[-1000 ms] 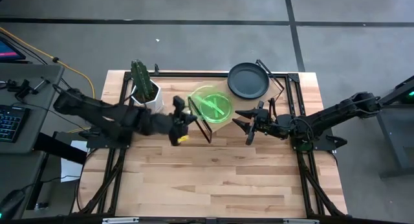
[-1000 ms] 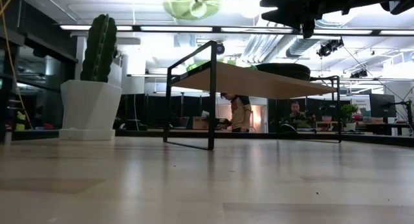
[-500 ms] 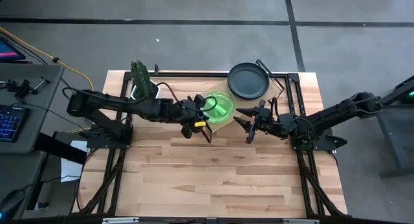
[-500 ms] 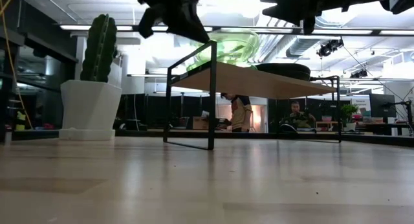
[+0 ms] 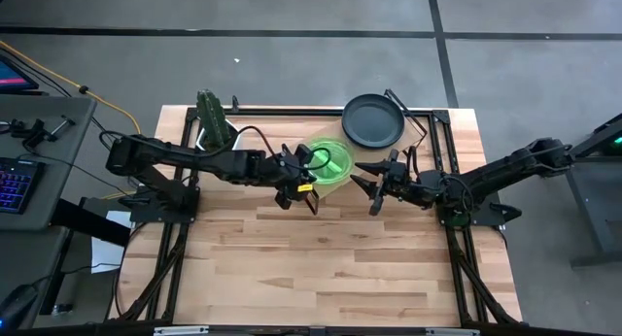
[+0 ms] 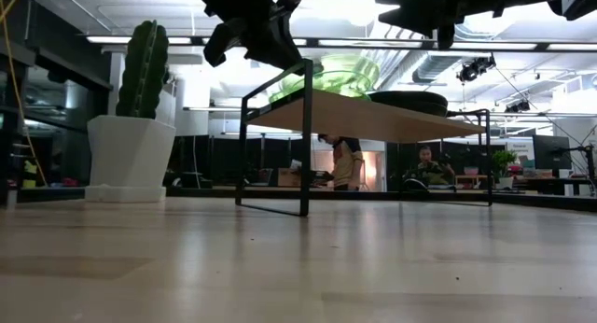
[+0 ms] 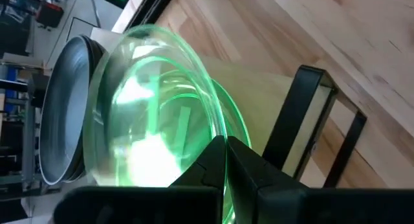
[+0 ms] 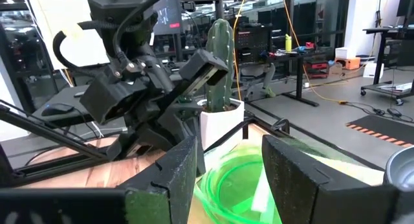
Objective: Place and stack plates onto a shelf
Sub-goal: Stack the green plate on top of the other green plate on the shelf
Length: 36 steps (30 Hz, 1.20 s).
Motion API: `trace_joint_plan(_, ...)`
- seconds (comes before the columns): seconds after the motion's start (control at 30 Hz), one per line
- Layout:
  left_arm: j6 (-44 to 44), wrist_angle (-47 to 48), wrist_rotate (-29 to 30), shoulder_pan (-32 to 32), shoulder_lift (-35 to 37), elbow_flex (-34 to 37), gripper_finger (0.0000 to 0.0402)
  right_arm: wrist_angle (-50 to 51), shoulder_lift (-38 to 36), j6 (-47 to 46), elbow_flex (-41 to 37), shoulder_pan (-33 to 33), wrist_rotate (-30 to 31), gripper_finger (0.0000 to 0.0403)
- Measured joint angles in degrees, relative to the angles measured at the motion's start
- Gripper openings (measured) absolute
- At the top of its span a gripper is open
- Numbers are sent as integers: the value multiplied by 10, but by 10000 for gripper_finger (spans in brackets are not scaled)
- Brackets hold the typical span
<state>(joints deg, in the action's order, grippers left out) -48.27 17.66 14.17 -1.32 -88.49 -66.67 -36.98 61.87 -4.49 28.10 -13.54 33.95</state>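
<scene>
A translucent green plate sits tilted at the left end of the shelf, a light board on black wire legs. My left gripper is shut on its near rim. In the left wrist view a second green rim shows just under it. Dark grey plates rest on the shelf's far right part. My right gripper hangs open above the table, right of the green plate. My left gripper pinches the green plate's rim between its two fingers, one finger on each face. It comes from the table's left, slanting down. The plate is tilted, its held edge up and its far part low over the shelf board; whether it rests there I cannot tell.
A white pot with a green cactus stands on the table left of the shelf, close behind my left arm. The shelf's black leg frame rises right under my left gripper. The table's near half is bare wood.
My left gripper carried the green plate from high above the table toward the right and down onto the shelf's left end. The plate tipped as it sank, its far part lowest. In the last half second it only settled slightly lower. My right arm stayed still.
</scene>
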Motion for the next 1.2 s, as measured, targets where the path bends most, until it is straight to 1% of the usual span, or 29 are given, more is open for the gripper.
trace_joint_plan(0.17,1,1,1,0,0,0,1,1,0,0,0,0,0,163)
trace_joint_plan(0.33,2,5,1,0,0,0,15,1,0,0,0,0,0,163)
trace_joint_plan(0.47,1,6,6,0,0,0,35,1,0,0,0,0,0,163)
trace_joint_plan(0.7,8,16,51,0,2,-1,83,1,0,0,0,0,0,163)
trace_joint_plan(0.93,26,16,71,0,5,-1,128,3,0,0,0,0,0,163)
trace_joint_plan(1.07,27,16,79,0,5,-1,143,4,0,0,0,0,0,163)
trace_joint_plan(1.2,35,18,80,0,13,-1,147,4,0,0,0,0,0,163)
